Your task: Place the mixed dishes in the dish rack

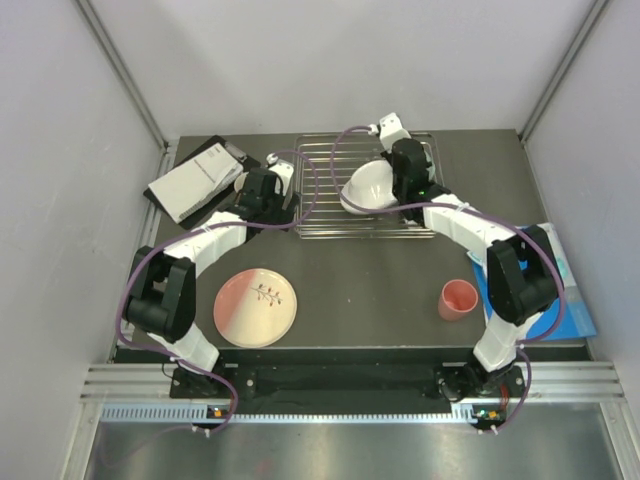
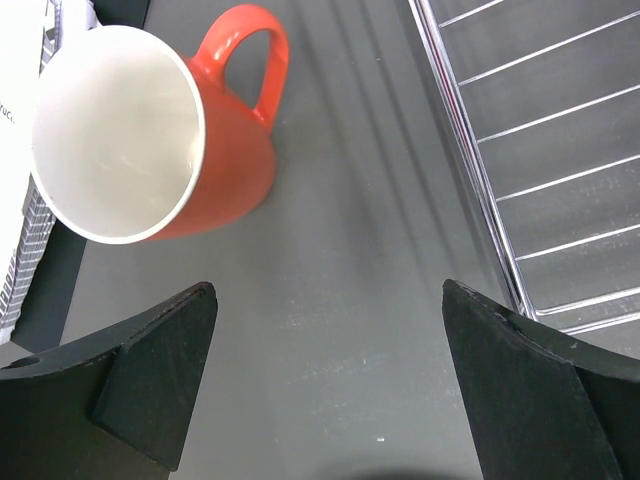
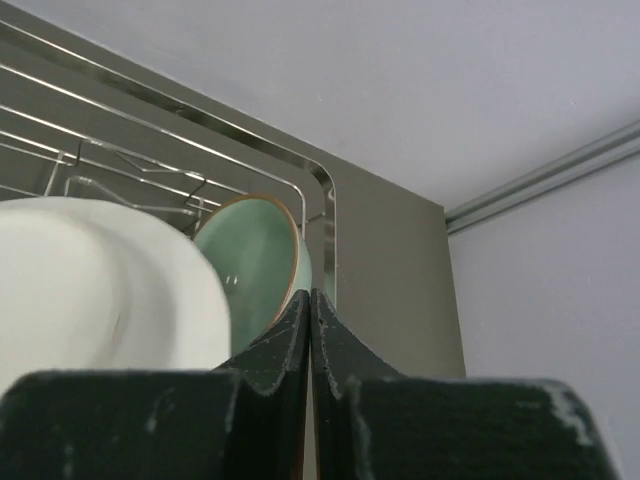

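Orange handled mug (image 2: 215,150): in the left wrist view, locate it at upper left on the grey tabletop (image 2: 330,300). Its white interior is turned toward the camera and its handle is on the side nearer the dish rack (image 2: 520,150). The mug sits just beside the black-and-white booklet (image 2: 15,200) and apart from the rack's side rail. The left fingers (image 2: 150,385) are spread wide and grip nothing. Bare tabletop lies between them, and they stop short of the mug.

In the right wrist view, note that the right fingers (image 3: 290,350) are pressed together with only a thin slit between them. Nothing is pinched in that slit. Just beyond them the mint green bowl (image 3: 255,265) stands on edge inside the rack, near its corner. The white plate (image 3: 100,290), blurred, overlaps the bowl's left side.

In the top external view, the rack lies at the far middle of the tabletop, with the white plate tilted inside it at the right wrist. The pink-and-cream plate with leaf sprig (image 1: 256,306) lies flat outside the rack, near the left arm's base. The salmon-pink cup (image 1: 459,299) stands upright outside the rack, just beside the right arm's elbow.
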